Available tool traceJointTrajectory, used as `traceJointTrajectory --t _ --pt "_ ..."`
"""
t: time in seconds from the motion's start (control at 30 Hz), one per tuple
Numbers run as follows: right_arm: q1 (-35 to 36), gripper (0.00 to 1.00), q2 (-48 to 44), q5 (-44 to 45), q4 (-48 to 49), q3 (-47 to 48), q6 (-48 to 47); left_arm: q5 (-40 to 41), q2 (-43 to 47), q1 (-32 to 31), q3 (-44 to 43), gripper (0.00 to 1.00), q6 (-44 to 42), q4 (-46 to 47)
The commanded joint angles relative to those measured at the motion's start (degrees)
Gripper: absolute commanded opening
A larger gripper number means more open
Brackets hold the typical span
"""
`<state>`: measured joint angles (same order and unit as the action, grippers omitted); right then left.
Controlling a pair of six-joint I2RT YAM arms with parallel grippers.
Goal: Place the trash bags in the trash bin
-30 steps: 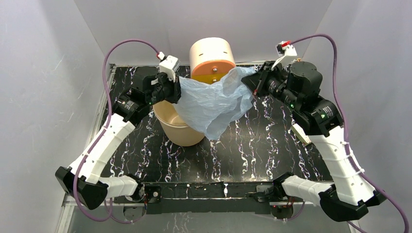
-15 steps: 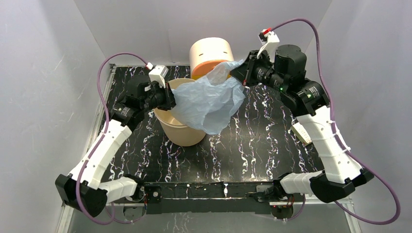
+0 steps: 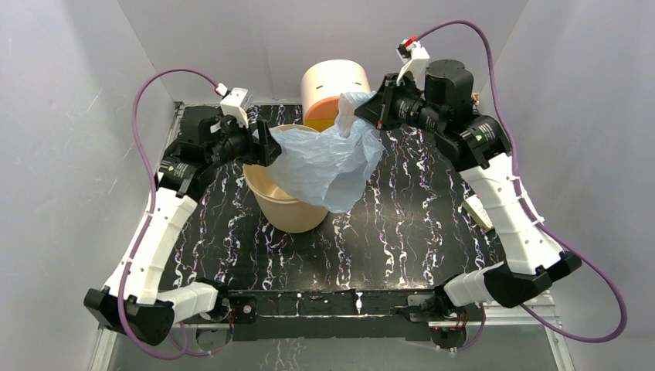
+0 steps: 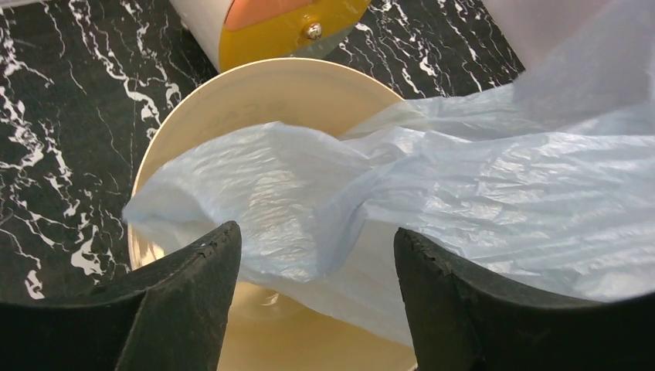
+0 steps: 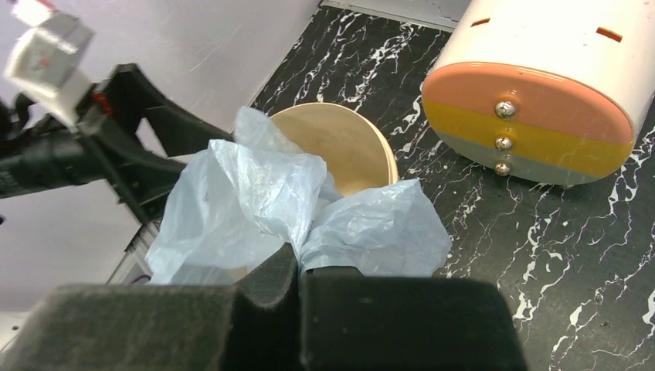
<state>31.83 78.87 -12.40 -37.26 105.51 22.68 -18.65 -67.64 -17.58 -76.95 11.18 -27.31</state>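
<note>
The black marble table (image 3: 402, 232) is carrying the trash bin (image 3: 290, 212). The trash bag (image 3: 324, 162) is hanging across the bin's mouth and spilling down its right side. A cream cylinder (image 3: 334, 81) is lying just behind the bin. Up and right of the bin, the right gripper (image 3: 369, 116) is pinching the bag's top corner, jaws pressed together. Over the bin's left rim, the left gripper (image 3: 270, 145) is hovering with jaws spread, film lying loose between them.

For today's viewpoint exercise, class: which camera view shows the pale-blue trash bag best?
Top external: the whole trash bag shows, hanging from the right claw across the trash bin. Left wrist shows only one end beyond the open left claw; right wrist shows the bunched part pinched in its claw.
</note>
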Motion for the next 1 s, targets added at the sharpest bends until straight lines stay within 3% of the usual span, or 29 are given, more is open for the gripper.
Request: traceJointTrajectory --t 0.0,0.13,0.2,0.37,0.6,0.73,0.97 --pt "-0.2 0.0 1.4 -0.4 1.6 3.3 -0.4 -5.1 4.7 0.0 -2.0 0.71 -7.7 -5.3" --pt "-0.1 0.0 2.5 -1.3 1.3 4.4 -1.2 0.6 4.9 0.0 -3.0 0.75 -13.4 -9.6" --pt "-0.2 0.0 2.7 -1.4 1.3 4.7 -1.3 3.9 3.4 0.0 -4.8 0.75 -13.3 -10.7" --pt "-0.1 0.0 2.2 -2.3 1.3 4.7 -1.2 3.8 -1.2 0.0 -6.2 0.76 -9.3 -7.3" --pt "-0.1 0.0 0.8 -2.7 1.9 4.9 -1.0 -5.8 -8.9 0.0 -4.0 0.61 -4.6 -2.1" --pt "-0.1 0.0 1.1 -3.3 1.9 6.5 -0.9 -12.6 -11.6 0.0 -1.4 0.57 -3.1 -0.7" --pt "-0.1 0.0 3.1 -6.8 4.5 8.0 1.6 -10.5 -9.9 0.0 7.7 0.54 -2.3 3.3"
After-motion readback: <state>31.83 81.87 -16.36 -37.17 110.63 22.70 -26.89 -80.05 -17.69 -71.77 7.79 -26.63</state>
